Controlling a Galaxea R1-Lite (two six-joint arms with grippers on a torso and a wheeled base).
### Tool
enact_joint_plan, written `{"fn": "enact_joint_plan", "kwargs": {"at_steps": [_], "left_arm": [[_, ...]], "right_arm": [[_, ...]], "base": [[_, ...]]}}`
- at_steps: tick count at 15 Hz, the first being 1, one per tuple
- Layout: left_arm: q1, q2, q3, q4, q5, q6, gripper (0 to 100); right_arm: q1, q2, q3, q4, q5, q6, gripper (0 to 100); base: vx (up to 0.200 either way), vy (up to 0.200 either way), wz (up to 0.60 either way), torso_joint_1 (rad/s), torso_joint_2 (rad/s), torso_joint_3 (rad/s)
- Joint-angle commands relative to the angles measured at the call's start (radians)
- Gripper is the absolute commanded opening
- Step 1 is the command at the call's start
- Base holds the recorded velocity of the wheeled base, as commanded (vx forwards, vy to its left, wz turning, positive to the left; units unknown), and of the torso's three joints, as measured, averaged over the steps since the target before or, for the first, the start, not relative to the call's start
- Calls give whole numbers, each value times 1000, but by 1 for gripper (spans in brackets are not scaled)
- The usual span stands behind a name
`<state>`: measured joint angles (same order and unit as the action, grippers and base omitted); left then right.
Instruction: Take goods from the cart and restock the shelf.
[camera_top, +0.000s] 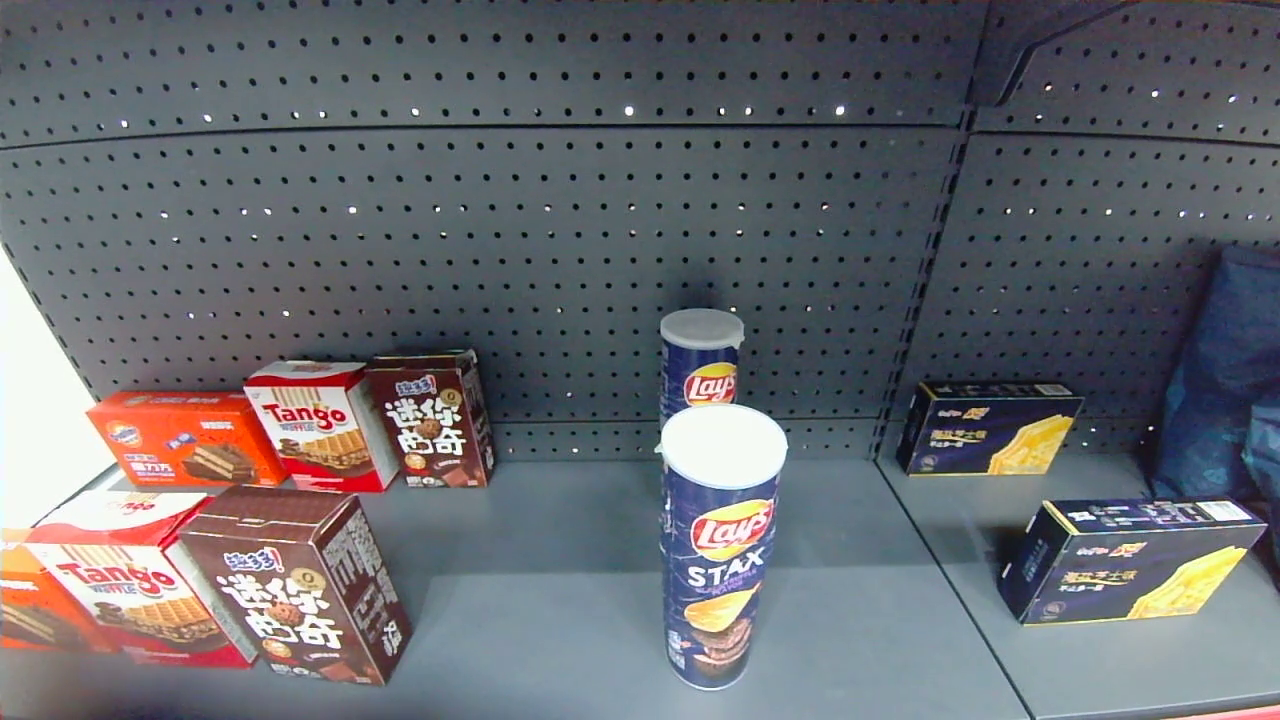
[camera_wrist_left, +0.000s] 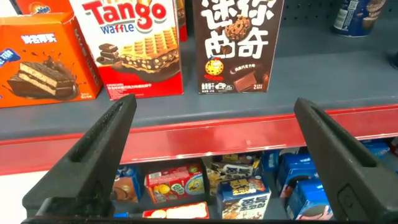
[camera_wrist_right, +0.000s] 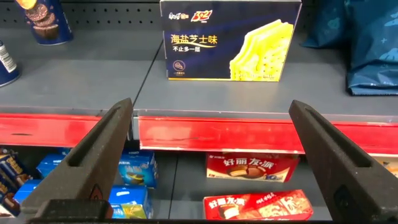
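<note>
On the grey shelf, against the pegboard, the goods stand in groups. At the left a back row holds an orange box picturing a layered chocolate wafer, a red-and-white box showing a waffle-patterned wafer, and a brown box with big white characters and a cookie. A front row near the shelf's edge repeats the same three kinds.

In the middle two tall dark-blue cans stand upright, one behind the other. The front can has a white lid, a red-and-yellow round logo, white lettering and pictured chips. The rear can stands close to the pegboard.

In the right bay two dark-blue boxes picture yellow crackers: the far box and the near box, well apart. A blue bag lies beside them.

The left gripper hangs before the red edge strip, facing the front row, its jaws spread wide and holding nothing. The right gripper faces the near box, jaws likewise spread and bare. Below the strip, packets crowd a lower shelf.
</note>
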<state>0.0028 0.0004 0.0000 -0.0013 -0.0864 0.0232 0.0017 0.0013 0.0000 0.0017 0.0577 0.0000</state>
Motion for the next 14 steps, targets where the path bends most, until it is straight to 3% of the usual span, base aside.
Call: {"fn": "enact_joint_plan", "kwargs": {"at_steps": [1, 14], "left_arm": [[0, 0, 0, 0, -1, 3, 100], [0, 0, 0, 0, -1, 3, 100]], "right_arm": [[1, -1, 0, 0, 1, -2, 100], [0, -1, 0, 0, 1, 0, 100]], "base": [[0, 0, 0, 0, 0, 0], [-15, 0, 0, 0, 0, 1]]}}
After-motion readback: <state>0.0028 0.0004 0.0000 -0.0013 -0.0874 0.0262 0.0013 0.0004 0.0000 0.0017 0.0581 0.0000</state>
